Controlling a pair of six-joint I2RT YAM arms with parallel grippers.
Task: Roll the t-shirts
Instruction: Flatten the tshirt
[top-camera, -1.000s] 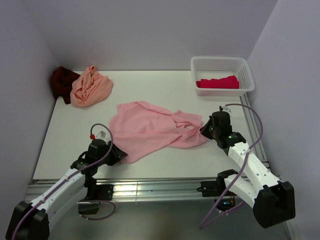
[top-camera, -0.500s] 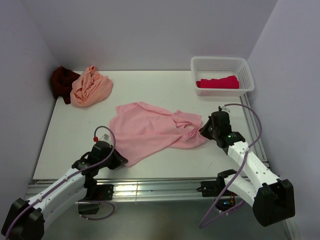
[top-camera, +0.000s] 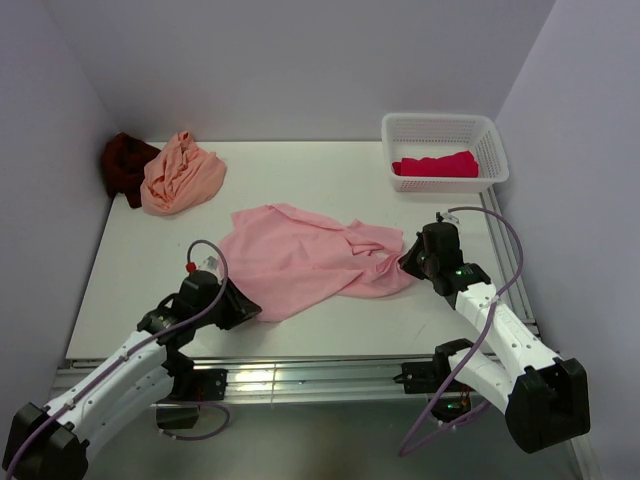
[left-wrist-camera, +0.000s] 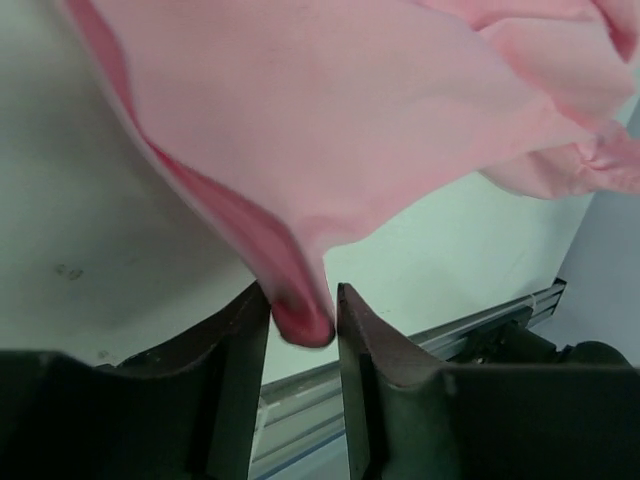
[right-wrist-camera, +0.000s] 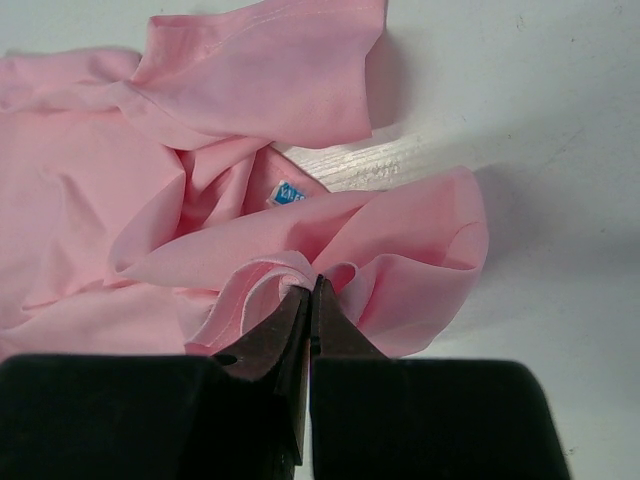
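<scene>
Near the front of the surface (top-camera: 330, 180), the pink shirt (top-camera: 300, 260) lies spread out but rumpled. My left hand (left-wrist-camera: 303, 300) is partly closed, with the shirt's near corner loose between its fingers. My right hand (right-wrist-camera: 310, 285) is shut tight on a fold at the shirt's right edge. I think the shirt is light, soft and floppy, so it will sag and bunch if I pull one side only. Corners and edges look best to hold, so I can pull it flat before rolling.
</scene>
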